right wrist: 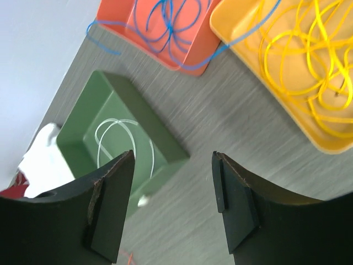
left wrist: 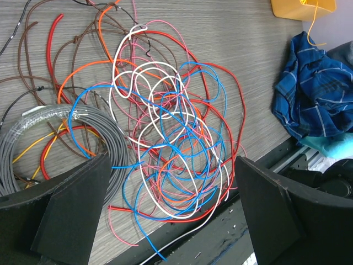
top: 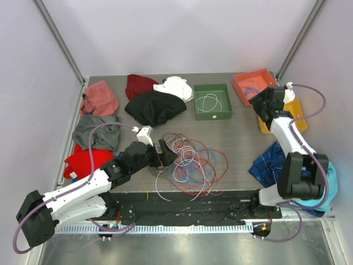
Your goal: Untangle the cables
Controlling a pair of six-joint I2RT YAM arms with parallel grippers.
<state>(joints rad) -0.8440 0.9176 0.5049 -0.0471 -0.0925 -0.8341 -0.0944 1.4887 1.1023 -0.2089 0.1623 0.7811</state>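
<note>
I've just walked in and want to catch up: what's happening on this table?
Two robot arms are sorting a tangle of cables mid-table. The left hand hovers open over the tangle, holding nothing. The right hand is open and empty at the far right, near the trays. A white cable lies in the green tray, a blue cable in the orange tray, and a yellow cable in the yellow tray. Most cables are knotted together.

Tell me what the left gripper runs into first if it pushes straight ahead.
Probably the tangled cables: the open left gripper frames their blue, white and red loops lying on the table, though depth is unclear.
</note>
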